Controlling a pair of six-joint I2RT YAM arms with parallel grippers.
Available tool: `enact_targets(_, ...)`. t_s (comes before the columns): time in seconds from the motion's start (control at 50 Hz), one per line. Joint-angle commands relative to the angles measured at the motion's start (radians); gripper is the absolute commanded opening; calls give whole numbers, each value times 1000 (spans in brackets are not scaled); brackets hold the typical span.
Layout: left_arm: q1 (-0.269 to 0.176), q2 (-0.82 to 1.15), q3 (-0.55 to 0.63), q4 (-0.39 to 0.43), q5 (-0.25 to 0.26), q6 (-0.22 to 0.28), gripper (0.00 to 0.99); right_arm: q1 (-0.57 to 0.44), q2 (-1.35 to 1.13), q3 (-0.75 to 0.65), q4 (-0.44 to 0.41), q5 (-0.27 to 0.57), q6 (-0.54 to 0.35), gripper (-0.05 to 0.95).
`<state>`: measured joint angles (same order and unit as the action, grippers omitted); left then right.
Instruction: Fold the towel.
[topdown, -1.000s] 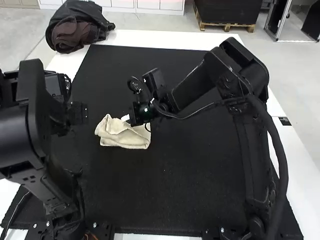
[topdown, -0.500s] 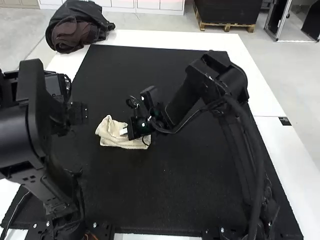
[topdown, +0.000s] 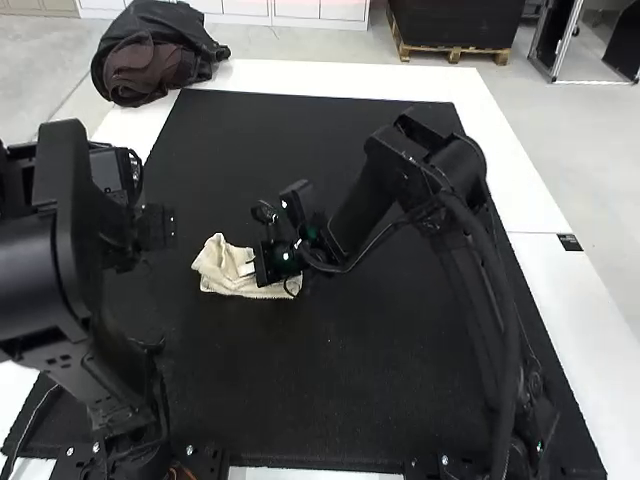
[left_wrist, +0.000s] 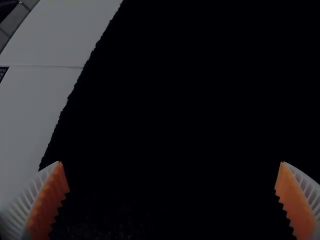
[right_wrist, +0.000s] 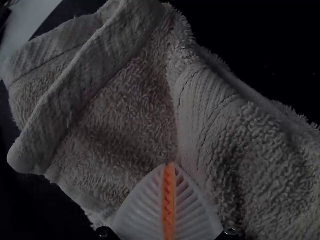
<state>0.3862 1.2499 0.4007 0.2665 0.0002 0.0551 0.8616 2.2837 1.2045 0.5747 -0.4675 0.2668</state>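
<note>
Right gripper (right_wrist: 170, 164) is closed, its two pads (right_wrist: 168, 200) pressed together over the towel (right_wrist: 125, 110); no cloth can be made out between them, and whether any is pinched underneath cannot be told. By the left gripper (left_wrist: 171, 162), held with its fingers spread wide over the mat (left_wrist: 165, 110), nothing is gripped.

The towel is laid on the mat in a small, loosely folded heap, reached across to by the right arm (topdown: 470, 250). Its ribbed hem (right_wrist: 75, 102) is curled over on itself, and a crease is formed in the terry near the fingertips.

If the closed fingers are meant for pressing, the layers could be dragged sideways rather than flattened, since the pile would be caught by the ribbed tips. If a grasp is meant, only the top layer might be picked up, or none at all, and the fold would then be opened instead of finished. The curled hem could be trapped as a lump under the next fold because it is not lying flat. As the far end is not held down by the left gripper, the whole heap could also be slid or twisted over the mat by any pull.
</note>
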Motion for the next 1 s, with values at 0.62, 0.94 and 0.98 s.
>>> enact_targets(0.62,-193,-155,285,-197,3,-113,969,-349,-760,-40,-309,-3,77,-20)
enact_targets(0.94,-311,-268,319,-288,-37,-132,967,-550,-1069,-169,-358,-37,150,351)
enact_targets(0.98,-313,-283,317,-297,-39,-132,967,-569,-1099,-187,-361,-40,161,449)
